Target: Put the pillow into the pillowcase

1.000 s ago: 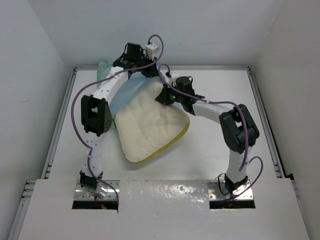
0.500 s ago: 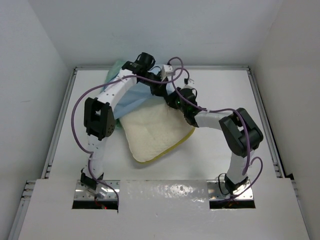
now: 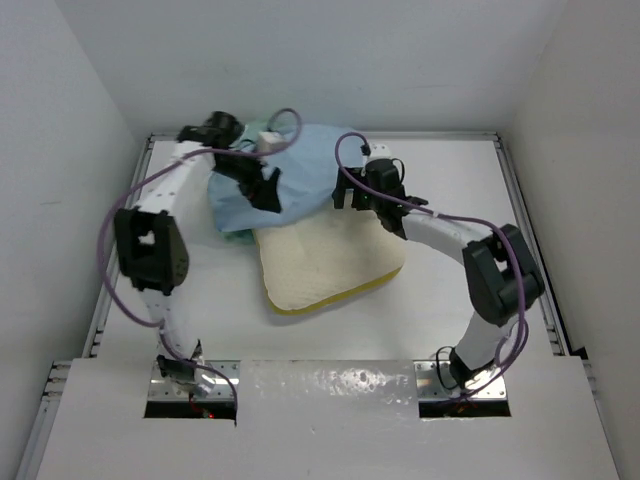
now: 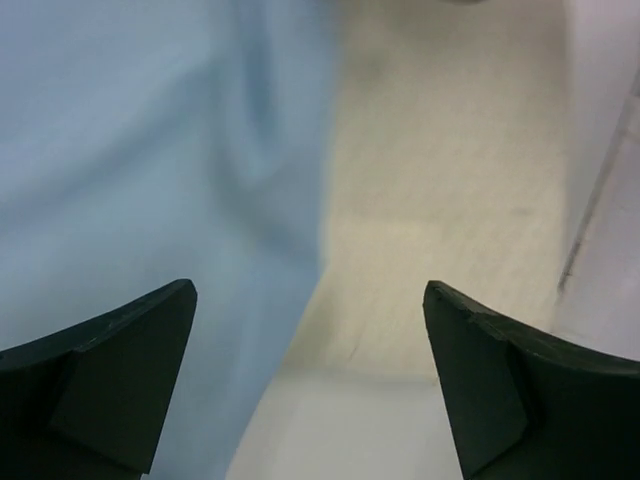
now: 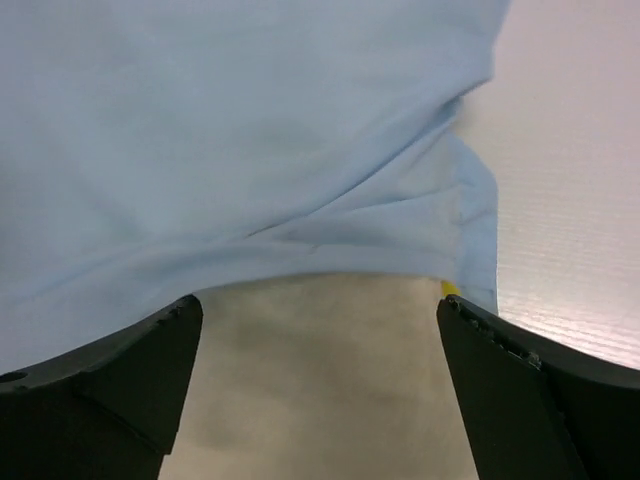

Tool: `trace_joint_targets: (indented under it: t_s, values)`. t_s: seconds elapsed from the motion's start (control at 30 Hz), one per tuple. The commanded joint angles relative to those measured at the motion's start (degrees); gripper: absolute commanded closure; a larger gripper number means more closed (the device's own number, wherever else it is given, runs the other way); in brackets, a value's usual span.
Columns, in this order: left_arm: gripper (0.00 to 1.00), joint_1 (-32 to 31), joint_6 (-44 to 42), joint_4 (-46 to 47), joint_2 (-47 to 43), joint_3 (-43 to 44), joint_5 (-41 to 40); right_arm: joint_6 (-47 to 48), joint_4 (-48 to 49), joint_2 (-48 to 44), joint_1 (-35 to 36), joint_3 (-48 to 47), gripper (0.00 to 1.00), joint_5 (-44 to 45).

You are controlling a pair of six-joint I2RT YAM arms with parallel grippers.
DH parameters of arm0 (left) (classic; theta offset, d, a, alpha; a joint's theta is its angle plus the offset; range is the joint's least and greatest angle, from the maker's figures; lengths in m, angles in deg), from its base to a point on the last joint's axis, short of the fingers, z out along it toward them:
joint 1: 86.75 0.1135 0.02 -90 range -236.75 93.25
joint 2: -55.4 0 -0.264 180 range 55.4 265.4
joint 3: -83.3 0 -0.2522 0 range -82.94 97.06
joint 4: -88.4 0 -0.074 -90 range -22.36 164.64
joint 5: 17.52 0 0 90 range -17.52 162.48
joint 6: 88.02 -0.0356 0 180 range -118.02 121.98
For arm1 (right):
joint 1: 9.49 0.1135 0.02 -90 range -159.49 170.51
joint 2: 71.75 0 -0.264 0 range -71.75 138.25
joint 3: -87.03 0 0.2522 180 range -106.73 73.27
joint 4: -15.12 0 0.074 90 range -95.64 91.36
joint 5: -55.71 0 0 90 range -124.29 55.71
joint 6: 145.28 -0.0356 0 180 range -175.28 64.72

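Pillow [image 3: 325,265] lies near the middle of the table [image 3: 450,300], its far end covered by the light blue pillowcase [image 3: 305,170], which bunches up to the far rail. Bare table opens to the right and along the near side. The left side is tighter, with the left arm close to the side rail. Cream and bumpy, the pillow shows a yellow band along its near edge. A mint green fold peeks out at the case's left. The left gripper [image 3: 265,188] and right gripper [image 3: 345,197] hang over the case's hem, jaws wide, holding nothing.

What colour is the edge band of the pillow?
Yellow; the pillow shows it best in the top external view.
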Motion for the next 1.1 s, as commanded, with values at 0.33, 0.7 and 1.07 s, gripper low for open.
trace_joint_targets:
  t_s: [0.33, 0.7, 1.07]
  values:
    - [0.24, 19.90, 27.19, 25.29, -15.75, -30.90, -24.32, 22.13, -21.74, -5.48, 18.09, -14.44, 0.01, -5.84]
    - [0.29, 21.32, 31.87, 36.11, -8.72, -36.26, -25.84, 7.72, -30.52, 14.64, 30.59, -26.30, 0.01, 4.11]
    - [1.00, 20.70, 29.85, 39.04, -2.04, -34.78, -4.39, 4.09, -30.53, 21.70, 28.30, -37.98, 1.00, 8.23]
